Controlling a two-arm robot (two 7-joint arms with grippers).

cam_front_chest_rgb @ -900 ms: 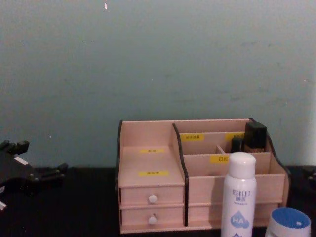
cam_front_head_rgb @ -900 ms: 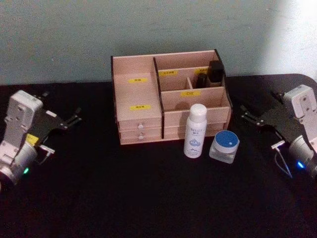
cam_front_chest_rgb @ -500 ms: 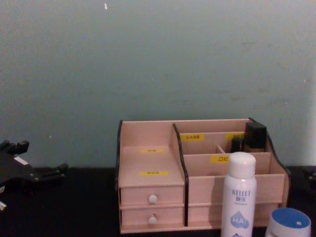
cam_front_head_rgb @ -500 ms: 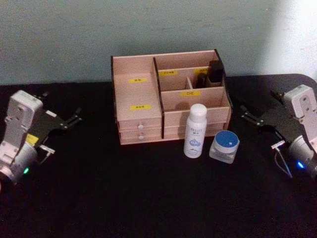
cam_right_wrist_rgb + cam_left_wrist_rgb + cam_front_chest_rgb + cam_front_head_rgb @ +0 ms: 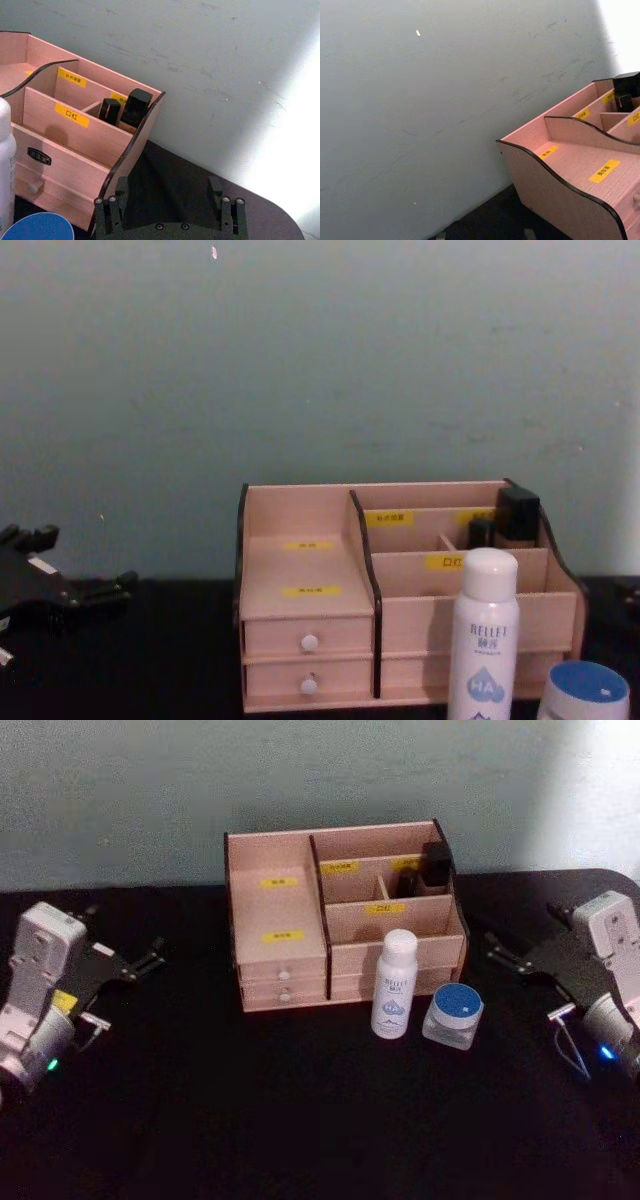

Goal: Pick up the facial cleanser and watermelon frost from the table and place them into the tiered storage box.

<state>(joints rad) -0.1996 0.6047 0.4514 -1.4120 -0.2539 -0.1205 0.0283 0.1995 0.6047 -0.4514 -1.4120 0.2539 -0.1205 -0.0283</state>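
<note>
**Grippers: both spread wide, holding nothing**

Logged left gripper (image 5: 148, 958) at the left side of the black table (image 5: 300, 1120), fingers wide apart, empty. Logged right gripper (image 5: 498, 954) at the right side, fingers likewise wide, empty, well apart from the jar. Found tiered storage box (image 5: 275, 920) centred at the far side, close to the wall (image 5: 300, 780). Found facial cleanser (image 5: 394, 988) upright just in front of the box's right half. Found watermelon frost (image 5: 454, 1015) just right of the cleanser. Spotted dark bottles (image 5: 435, 868) in the far-right compartment.
</note>
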